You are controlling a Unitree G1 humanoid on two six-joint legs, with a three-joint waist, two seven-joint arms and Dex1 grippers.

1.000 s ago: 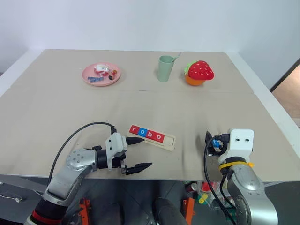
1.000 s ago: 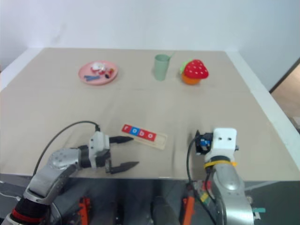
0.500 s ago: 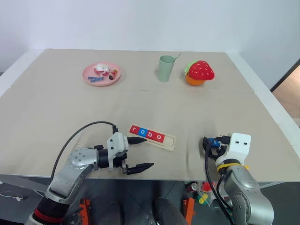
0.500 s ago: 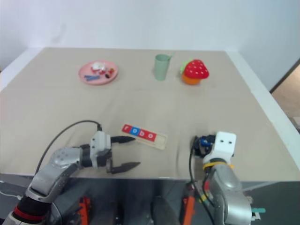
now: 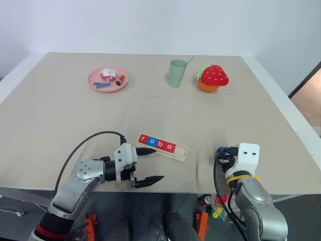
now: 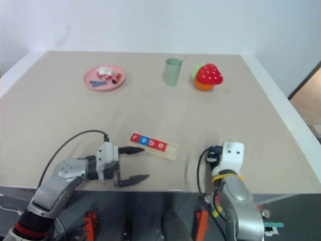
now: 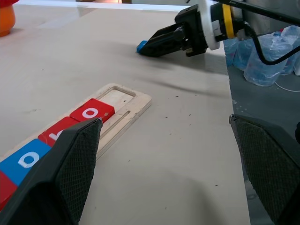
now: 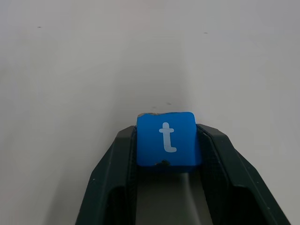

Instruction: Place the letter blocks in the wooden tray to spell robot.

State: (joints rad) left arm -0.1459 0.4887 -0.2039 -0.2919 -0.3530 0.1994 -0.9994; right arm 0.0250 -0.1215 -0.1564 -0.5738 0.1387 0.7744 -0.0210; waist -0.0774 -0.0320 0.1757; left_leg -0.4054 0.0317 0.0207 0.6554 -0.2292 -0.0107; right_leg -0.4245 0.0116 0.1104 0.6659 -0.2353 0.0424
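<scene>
Currently four red and blue letter tiles (image 5: 157,144) fill the pale wooden tray (image 5: 180,152); right gripper (image 8: 166,140) clamps the blue "t" tile (image 8: 166,138); left gripper (image 5: 148,165) stands open.

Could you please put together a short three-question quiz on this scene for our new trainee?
1. True or false: the long pale wooden tray already holds all five letter tiles.
2. Which letter is on the small blue square tile between the right gripper's black fingers? A) r B) t C) b
3. Fill in: the left gripper, near the tray's end with the red r tile, has its fingers ____.

Key
1. False: four tiles sit in it, and the last slot is empty.
2. B
3. open
</scene>
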